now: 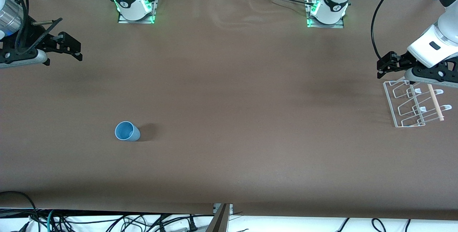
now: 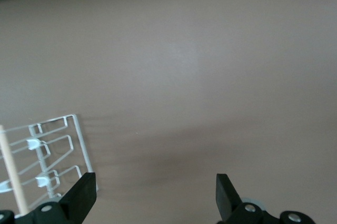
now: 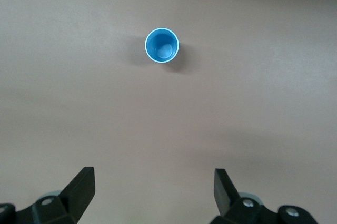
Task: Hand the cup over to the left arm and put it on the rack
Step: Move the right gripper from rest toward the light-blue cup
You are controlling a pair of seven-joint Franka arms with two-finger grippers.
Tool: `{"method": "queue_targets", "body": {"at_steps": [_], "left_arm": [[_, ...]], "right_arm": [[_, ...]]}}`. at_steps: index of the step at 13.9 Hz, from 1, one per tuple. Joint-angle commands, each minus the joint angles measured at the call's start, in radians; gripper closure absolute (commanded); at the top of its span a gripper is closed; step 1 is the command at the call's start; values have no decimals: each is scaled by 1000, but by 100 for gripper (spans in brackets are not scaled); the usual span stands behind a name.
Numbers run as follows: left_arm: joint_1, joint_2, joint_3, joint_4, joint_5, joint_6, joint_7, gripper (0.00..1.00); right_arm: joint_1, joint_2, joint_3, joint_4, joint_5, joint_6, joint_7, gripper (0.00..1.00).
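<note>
The light-blue cup (image 1: 127,131) stands upright, mouth up, on the brown table toward the right arm's end, nearer the front camera. It also shows in the right wrist view (image 3: 162,45), apart from the fingers. My right gripper (image 1: 73,46) (image 3: 154,187) is open and empty, up over the table near that end's edge. The white wire rack (image 1: 417,103) with its wooden rod sits at the left arm's end and also shows in the left wrist view (image 2: 52,150). My left gripper (image 1: 385,67) (image 2: 156,190) is open and empty, over the rack's edge farthest from the front camera.
The two arm bases (image 1: 135,8) (image 1: 326,12) stand along the table edge farthest from the front camera. A black cable (image 1: 375,28) hangs by the left arm. Loose cables (image 1: 107,221) lie below the table's front edge.
</note>
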Motion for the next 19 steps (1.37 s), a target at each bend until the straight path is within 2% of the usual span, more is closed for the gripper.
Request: {"method": "queue_targets", "body": {"at_steps": [1,11,14,15,17,19], "left_arm": [[12,-4,6,9,-48,-16,-29,0],[6,9,3,16,-39,-28,-45,0],[6,11,0,20,-39,-26,-43,0],[6,11,0,20,-39,-28,-43,0],[6,10,0,20,-39,-28,-42,0],[5,9,-1,20,-39,-28,-43,0]], "right_arm": [[-1,7,2,15,11,8,10,0],[-7,41,-4,26,3,17,15,0],[-20,114,-15,22,-14,27,31,0],[-21,168,-17,24,0,53,21,0],[-18,287,-15,24,43,166,16,0],[-10,392,-14,25,49,295,8,0]]}}
